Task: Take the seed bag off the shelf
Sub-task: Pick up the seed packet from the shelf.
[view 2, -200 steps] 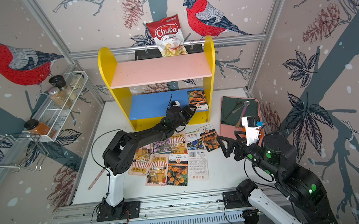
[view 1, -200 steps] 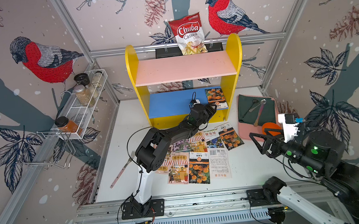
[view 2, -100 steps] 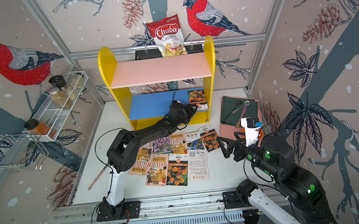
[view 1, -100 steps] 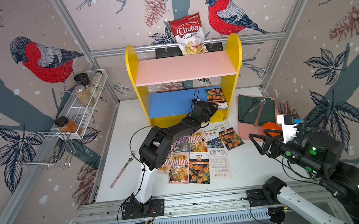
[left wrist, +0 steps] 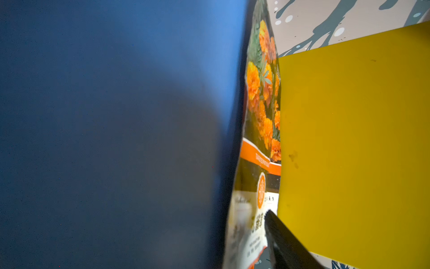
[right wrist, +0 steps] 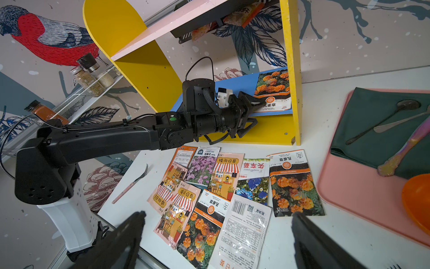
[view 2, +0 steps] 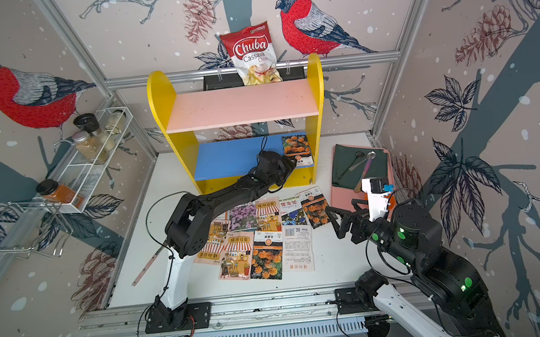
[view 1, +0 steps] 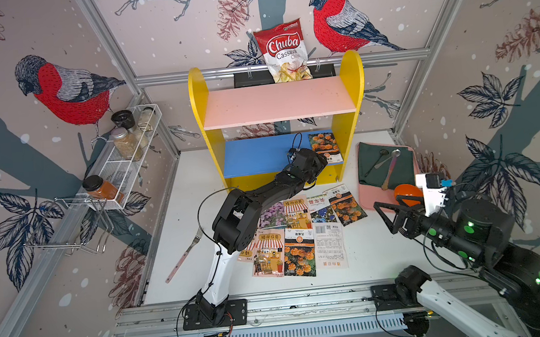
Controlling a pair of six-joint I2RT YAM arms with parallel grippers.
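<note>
Right wrist view: in at the shelf with the left tool, jaws apart, upper finger at the seed bag lying flat on the blue board, against the right yellow panel. Hovering over the desk with the right tool, spread wide.

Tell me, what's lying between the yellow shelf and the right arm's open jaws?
A spread of seed packets, lying flat on the white table. The right wrist view shows it plainly, with the shelf beyond them; both top views agree.
</note>
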